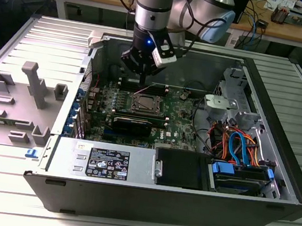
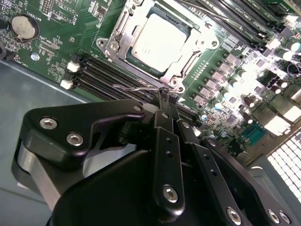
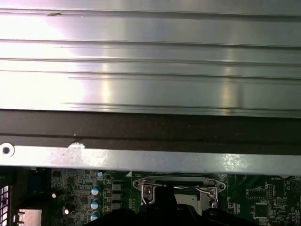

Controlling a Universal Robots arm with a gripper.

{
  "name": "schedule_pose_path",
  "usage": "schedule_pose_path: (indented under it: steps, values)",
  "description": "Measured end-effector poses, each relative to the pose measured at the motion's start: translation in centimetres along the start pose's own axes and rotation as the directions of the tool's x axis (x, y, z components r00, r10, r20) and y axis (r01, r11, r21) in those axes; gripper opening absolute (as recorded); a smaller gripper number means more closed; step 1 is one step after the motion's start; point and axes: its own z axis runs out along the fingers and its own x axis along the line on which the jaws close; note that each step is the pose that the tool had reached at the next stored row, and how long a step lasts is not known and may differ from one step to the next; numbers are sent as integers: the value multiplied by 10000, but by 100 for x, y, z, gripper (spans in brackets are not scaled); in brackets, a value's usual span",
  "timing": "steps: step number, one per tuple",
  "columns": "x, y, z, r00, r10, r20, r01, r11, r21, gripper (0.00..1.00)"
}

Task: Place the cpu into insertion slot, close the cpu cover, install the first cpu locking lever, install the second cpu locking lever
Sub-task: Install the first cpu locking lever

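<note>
Second wrist view shows the cpu (image 2: 160,40), silver top up, seated in the insertion slot (image 2: 175,81) on the green board (image 2: 56,52), with the cpu cover (image 2: 190,59) folded flat around it. Just beside the slot's corner, a thin wire locking lever (image 2: 136,88) lies outside the cover, above the black memory slots (image 2: 108,77). The gripper (image 2: 163,95) has its fingers drawn together, tips at that wire; whether they pinch it I cannot tell. Exterior view has the arm (image 1: 152,7) reaching down into the open computer case (image 1: 184,201).

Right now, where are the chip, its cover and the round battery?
chip (image 2: 159,41), second wrist view, middle of silver top.
cover (image 2: 202,45), second wrist view, frame edge beside chip.
round battery (image 2: 23,27), second wrist view, centre of face.
</note>
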Motion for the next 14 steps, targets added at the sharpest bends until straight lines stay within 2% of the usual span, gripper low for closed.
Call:
schedule_pose_path:
  steps: [14]
  values:
    - [-84, 36, 87, 10000, 0, 1, 0, 10000, 0, 11]
